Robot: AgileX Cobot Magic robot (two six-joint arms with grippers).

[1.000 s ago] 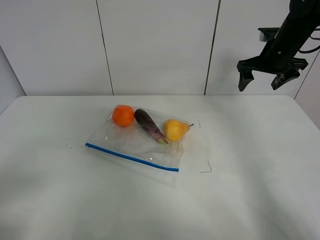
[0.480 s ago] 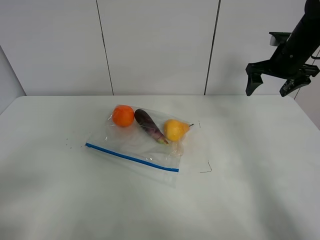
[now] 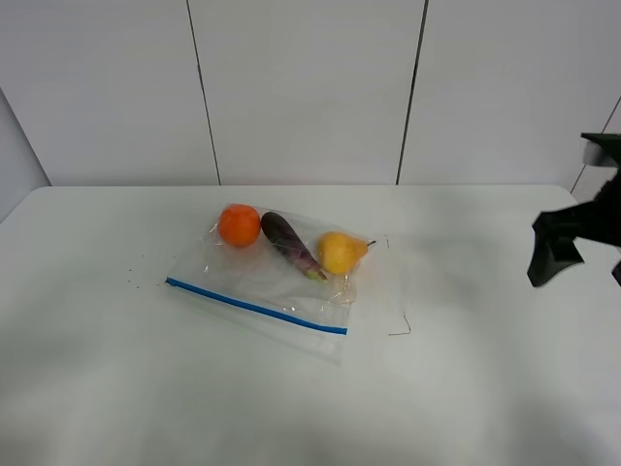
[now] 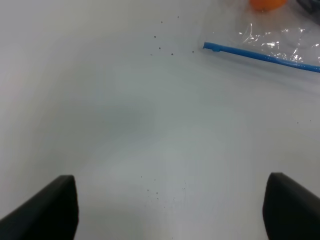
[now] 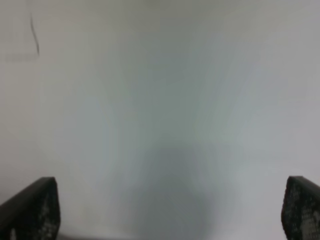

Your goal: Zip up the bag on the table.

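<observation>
While both sets of jaws stand wide and hold nothing, lies flat on the table [image 3: 466, 388]: the bag [image 3: 277, 277], with orange [image 3: 239, 224], eggplant [image 3: 290, 244] and pear [image 3: 339, 251] inside. Ahead of the left gripper [image 4: 170, 207], well apart, toward one side: the blue zipper strip [image 4: 260, 56]. Blurred at the table's edge, far from the bag: the right gripper [image 3: 582, 254].

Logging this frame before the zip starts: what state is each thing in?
bag: flat on the table, untouched; whether zipped cannot be told
orange, eggplant, pear: inside bag
left gripper: open, empty
right gripper: open, empty, blurred
</observation>
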